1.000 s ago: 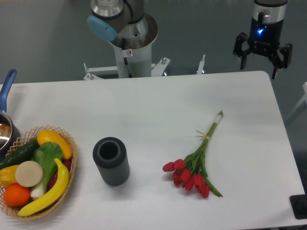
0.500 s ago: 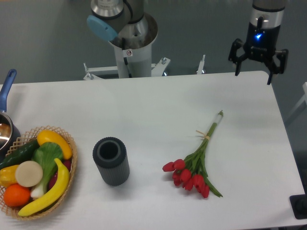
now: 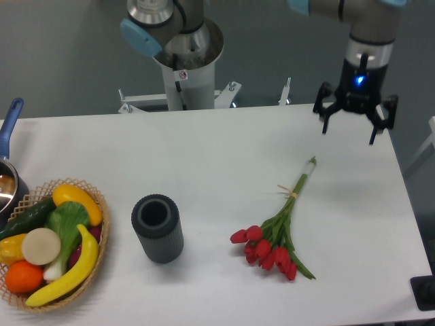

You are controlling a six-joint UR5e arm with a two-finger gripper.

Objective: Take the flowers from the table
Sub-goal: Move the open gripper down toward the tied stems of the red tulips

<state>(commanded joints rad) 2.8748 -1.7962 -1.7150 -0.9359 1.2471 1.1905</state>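
The flowers (image 3: 275, 234), a bunch of red tulips with long green stems tied by a pale band, lie flat on the white table (image 3: 217, 156) right of centre, heads toward the front. My gripper (image 3: 349, 130) hangs above the table's far right part, up and to the right of the stem tips. Its fingers are spread apart and hold nothing.
A dark ribbed cylinder (image 3: 157, 228) stands left of the flowers. A wicker basket of fruit and vegetables (image 3: 51, 241) sits at the front left, with a blue-handled pot (image 3: 8, 173) behind it. The arm's base column (image 3: 183, 61) rises behind the far edge.
The gripper has moved left and lower, from beyond the table's far right corner to over the table, closer to the stem ends. The flowers have not moved.
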